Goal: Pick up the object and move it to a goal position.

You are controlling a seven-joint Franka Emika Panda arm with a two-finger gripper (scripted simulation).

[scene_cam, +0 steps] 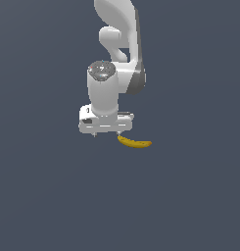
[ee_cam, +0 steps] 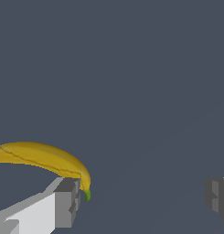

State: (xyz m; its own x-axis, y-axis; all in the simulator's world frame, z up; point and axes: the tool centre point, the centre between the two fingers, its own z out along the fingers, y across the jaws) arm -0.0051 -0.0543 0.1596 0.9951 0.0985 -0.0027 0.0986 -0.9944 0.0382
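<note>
The object is a small curved yellow banana (scene_cam: 135, 143) lying on the dark grey floor, just below the white gripper (scene_cam: 107, 133) and toward the exterior view's right. In the wrist view the banana (ee_cam: 45, 157) curves past the outer side of one grey fingertip (ee_cam: 66, 203), and its greenish tip ends right beside that finger. The other fingertip (ee_cam: 217, 196) stands far across. The gripper (ee_cam: 141, 201) is open, and only the banana's tip and bare floor show between its fingers. The rest of the banana is outside that gap.
A flat dark grey floor (scene_cam: 190, 206) fills both views. The white arm (scene_cam: 116, 54) rises above the gripper toward the top of the exterior view. No other objects show.
</note>
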